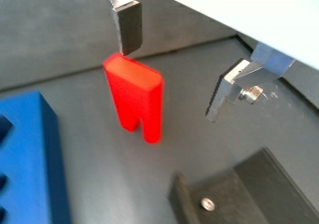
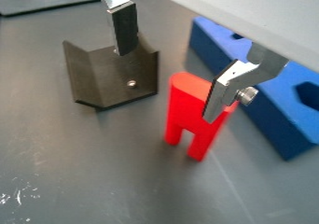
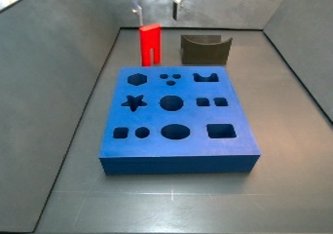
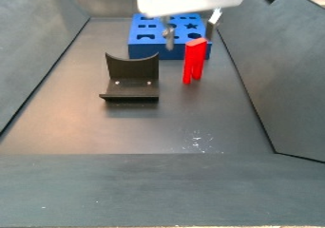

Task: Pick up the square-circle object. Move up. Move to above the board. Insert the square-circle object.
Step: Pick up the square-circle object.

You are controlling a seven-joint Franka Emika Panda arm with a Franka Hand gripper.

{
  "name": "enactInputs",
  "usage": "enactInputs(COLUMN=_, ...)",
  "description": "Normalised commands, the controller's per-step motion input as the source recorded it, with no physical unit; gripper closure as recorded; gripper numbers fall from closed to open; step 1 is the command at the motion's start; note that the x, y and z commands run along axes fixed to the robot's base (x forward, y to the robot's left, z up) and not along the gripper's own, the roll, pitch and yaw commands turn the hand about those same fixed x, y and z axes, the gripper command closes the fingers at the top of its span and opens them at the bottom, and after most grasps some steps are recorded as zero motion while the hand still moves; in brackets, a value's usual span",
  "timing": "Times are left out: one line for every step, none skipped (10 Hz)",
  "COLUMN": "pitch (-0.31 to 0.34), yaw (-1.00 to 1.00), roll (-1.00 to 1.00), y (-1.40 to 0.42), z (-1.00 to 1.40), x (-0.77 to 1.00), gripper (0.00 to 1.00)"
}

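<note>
The board (image 3: 176,121), a thick blue slab cut with star, hexagon, round and square holes, lies flat on the dark grey floor (image 3: 78,140) and takes up most of the middle of a side view. Both wrist views catch only a corner of it. Beyond its far edge stands the dark olive-grey U-shaped holder (image 3: 204,49), apart from the board, its open side facing up. In a side view the holder (image 4: 132,77) sits to one side of the red piece with bare floor between them.

The square-circle object (image 2: 192,117) stands upright on the floor near the board's edge, its two prongs pointing down. The hand (image 1: 174,62) hangs over the top of the red block, spread wide. One silver finger (image 1: 126,24) sits just at the block's upper edge, while its partner stands well clear on the opposite side, so nothing is pinched.
</note>
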Motion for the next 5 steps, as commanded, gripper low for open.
enactInputs(pitch=-0.007, yaw=-0.05, roll=0.18, y=-0.36, z=0.22, x=-0.21, gripper=0.0)
enactInputs(pitch=-0.013, yaw=0.0, roll=0.07, y=-0.2, z=-0.23, x=0.02, gripper=0.0)
enactInputs(pitch=-0.094, yaw=0.0, roll=0.0, y=0.03, z=-0.63, x=0.18, gripper=0.0)
enactInputs(pitch=-0.099, yaw=0.0, roll=0.0, y=0.0, z=-0.55, x=0.02, gripper=0.0)
enactInputs(pitch=0.0, yaw=0.0, roll=0.0, y=0.0, z=-0.15, x=0.0, gripper=0.0)
